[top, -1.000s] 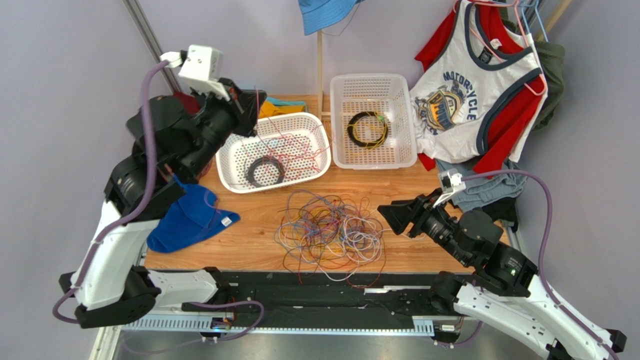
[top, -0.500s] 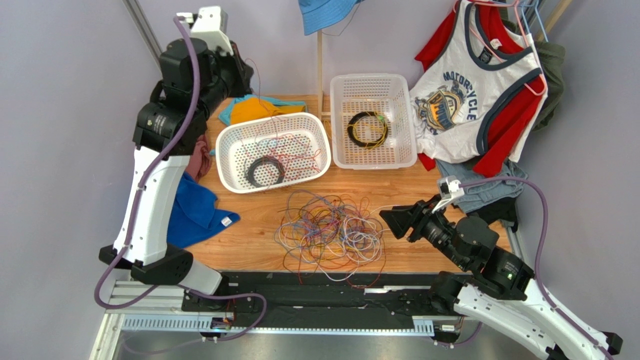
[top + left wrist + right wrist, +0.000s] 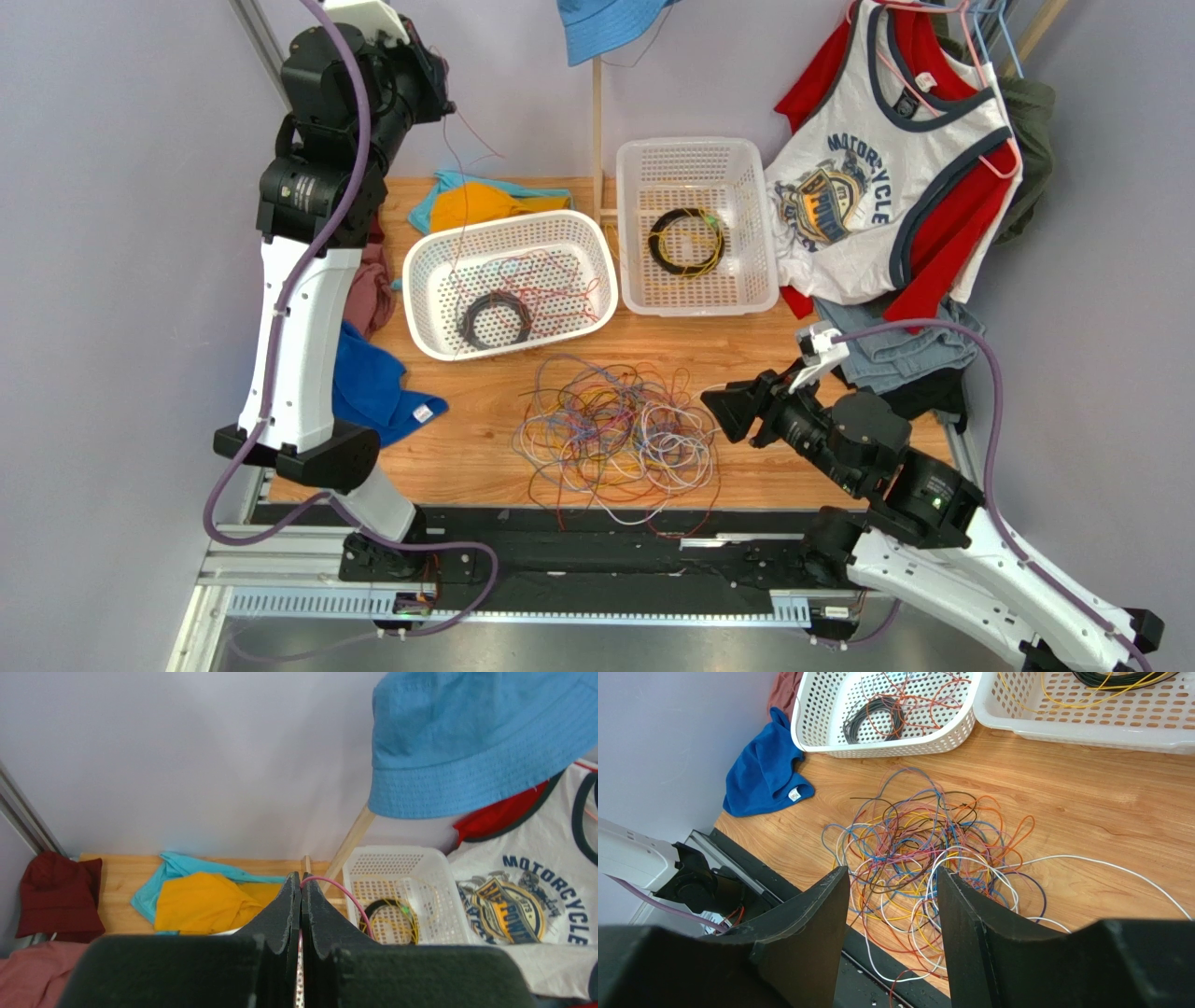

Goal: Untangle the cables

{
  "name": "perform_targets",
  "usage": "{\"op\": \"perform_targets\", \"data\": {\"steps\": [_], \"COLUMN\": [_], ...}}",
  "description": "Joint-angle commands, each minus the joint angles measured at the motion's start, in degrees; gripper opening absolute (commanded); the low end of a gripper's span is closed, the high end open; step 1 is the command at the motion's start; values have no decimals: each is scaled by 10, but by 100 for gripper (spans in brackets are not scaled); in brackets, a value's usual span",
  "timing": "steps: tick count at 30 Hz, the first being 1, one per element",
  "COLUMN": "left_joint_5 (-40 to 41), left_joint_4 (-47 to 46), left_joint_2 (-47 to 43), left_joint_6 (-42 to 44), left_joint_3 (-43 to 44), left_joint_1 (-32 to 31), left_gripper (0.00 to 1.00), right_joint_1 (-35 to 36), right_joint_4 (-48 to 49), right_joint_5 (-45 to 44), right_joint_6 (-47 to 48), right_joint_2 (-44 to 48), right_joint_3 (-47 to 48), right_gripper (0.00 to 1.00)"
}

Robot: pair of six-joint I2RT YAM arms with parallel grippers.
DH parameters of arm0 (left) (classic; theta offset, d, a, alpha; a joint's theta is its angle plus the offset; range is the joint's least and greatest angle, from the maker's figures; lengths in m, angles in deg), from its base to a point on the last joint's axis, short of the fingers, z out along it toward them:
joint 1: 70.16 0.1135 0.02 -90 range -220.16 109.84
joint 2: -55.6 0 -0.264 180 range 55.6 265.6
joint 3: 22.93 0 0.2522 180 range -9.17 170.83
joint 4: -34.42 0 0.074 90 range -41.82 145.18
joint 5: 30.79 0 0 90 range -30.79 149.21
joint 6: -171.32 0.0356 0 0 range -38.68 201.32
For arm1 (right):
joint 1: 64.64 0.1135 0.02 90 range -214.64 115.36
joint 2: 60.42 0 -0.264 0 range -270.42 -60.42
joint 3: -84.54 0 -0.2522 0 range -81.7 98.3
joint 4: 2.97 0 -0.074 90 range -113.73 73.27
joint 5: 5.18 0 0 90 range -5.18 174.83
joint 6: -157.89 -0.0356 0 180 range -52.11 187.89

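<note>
Wooden table (image 3: 786,350), grey walls close on both sides. Left gripper (image 3: 300,882) had risen from the left basket (image 3: 512,350) to upper left of the overhead frame, clamped on a pink wire (image 3: 344,892), so one strand was likely pulling free. Tangled cables (image 3: 617,427) lay mid-table. Right gripper (image 3: 891,875) hung half open at their right edge, with bare wood beyond.

The pink cable (image 3: 325,878) vanishes inside the left gripper (image 3: 300,882)
</note>
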Motion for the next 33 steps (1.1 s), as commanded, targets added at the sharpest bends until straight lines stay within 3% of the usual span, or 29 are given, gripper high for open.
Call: {"op": "perform_targets", "data": {"steps": [1,4,9,15,20,26,33], "left_joint_5": [30,49,55,43,78,81,81], "left_joint_4": [-97,-160,-352,-285,-364,-367,-379], "left_joint_2": [1,-18,-97,-65,-64,-1,16], "left_joint_6": [-1,-2,6,-5,29,36,43], "left_joint_3": [61,44,-105,-77,-162,-127,-132], "left_joint_1": [7,7,7,7,10,17,18], "left_gripper": [0,0,0,0,0,0,0], "right_joint_1": [2,1,2,2,2,2,1], "right_joint_4": [21,30,51,77,66,64,76], "right_joint_5": [10,10,8,19,29,10,19], "right_joint_6": [21,27,34,30,18,-1,-11], "right_joint_2": [-22,-36,-41,-50,-43,1,-14], "right_joint_3": [17,9,-13,-30,-30,-59,-75], "right_gripper": [52,52,52,52,51,51,50]}}
